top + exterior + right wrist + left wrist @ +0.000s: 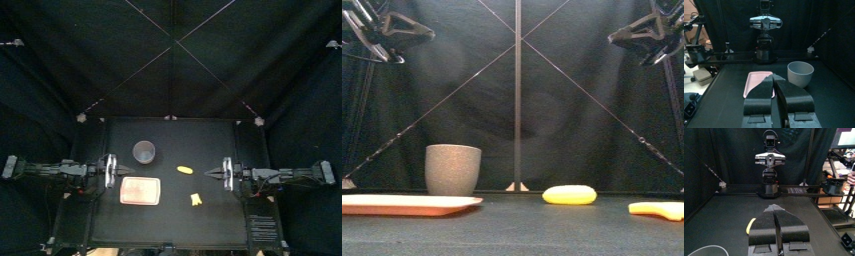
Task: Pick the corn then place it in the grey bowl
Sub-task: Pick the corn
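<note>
With left claw and right claw pressed together at the tabletop's sides, the right should spread and straddle crosswise the stubby yellow toy corn, at four o'clock from the tall grey speckled cup.

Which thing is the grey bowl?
On the black table, seen from the top, find the flat pink tray left of the middle. Just behind it, toward the back curtain, stands the grey bowl. It is the only tall, upright thing; the tray and the two yellow toys lie low.
</note>
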`<state>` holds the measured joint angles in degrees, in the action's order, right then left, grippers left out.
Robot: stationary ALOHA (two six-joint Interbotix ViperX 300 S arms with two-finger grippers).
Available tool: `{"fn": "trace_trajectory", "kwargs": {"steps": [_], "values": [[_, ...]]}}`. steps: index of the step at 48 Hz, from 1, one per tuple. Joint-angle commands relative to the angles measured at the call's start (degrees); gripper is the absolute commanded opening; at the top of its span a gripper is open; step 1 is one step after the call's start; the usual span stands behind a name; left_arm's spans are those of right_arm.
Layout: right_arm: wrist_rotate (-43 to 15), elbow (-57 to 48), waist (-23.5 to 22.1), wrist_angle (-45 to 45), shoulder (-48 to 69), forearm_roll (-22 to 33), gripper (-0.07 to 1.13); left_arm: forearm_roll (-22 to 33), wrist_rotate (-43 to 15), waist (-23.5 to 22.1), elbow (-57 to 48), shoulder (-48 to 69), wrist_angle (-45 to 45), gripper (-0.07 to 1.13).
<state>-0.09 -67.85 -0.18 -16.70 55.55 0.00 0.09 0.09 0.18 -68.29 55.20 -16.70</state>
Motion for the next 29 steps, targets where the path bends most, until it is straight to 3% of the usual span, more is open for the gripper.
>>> {"fn": "trace_trajectory", "kwargs": {"steps": [1, 11, 19, 23, 29], "values": [[-0.44, 0.18, -1.67, 0.00, -2.29, -0.35, 0.06, -0.26, -0.26, 1.67, 0.70, -0.09, -0.35, 0.00], [-2.29, 2.02, -7.21, 2.37, -10.99, -0.97, 0.06, -0.79, -0.44, 2.72, 0.70, 0.00, -0.44, -0.04], [-2.37, 7.82, -9.49, 10.28, -19.60, 2.99, 0.09, -0.97, -0.44, 2.72, 0.53, 0.09, -0.35, -0.04], [-2.37, 10.55, -9.58, 14.24, -23.55, 4.22, 0.14, -0.97, -0.44, 2.81, 0.44, 0.09, -0.35, -0.04], [-2.46, 13.62, -9.67, 18.11, -29.79, 4.13, 0.29, -0.97, -0.35, 2.81, 0.09, 0.09, -0.35, -0.04]]}}
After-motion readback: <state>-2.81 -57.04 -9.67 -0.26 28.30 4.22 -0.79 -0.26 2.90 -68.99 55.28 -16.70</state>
